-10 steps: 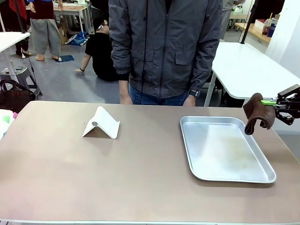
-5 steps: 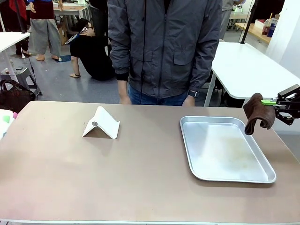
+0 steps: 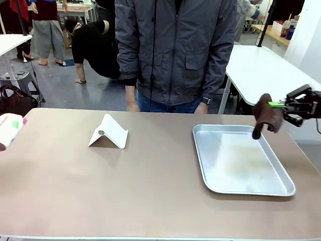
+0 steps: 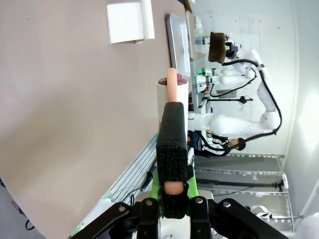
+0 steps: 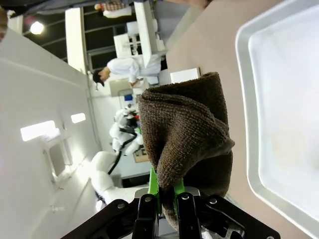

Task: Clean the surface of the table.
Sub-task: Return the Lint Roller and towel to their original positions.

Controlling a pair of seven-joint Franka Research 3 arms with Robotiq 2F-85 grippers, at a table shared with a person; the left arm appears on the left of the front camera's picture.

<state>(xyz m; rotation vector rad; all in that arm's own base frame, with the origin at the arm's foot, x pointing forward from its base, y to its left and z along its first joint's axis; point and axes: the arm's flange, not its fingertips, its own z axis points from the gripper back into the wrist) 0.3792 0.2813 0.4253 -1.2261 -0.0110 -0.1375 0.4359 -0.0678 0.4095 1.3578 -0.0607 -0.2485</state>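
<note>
Leftmost, the left gripper [image 4: 172, 149] is clamped on a white lint roller [image 3: 10, 128] at the table's [image 3: 100, 191] left edge. A white folded stand [image 3: 108, 132] sits left of centre, a metal tray [image 3: 241, 159] right. The right gripper [image 3: 281, 104], pinching a brown cloth [image 3: 264, 114], hangs over the tray's far right corner; the bare top lies down and to its left.

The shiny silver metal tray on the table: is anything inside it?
No objects lie in the silver metal tray, only a faint yellowish smear. The brown cloth in the right gripper hides its far right corner.
</note>
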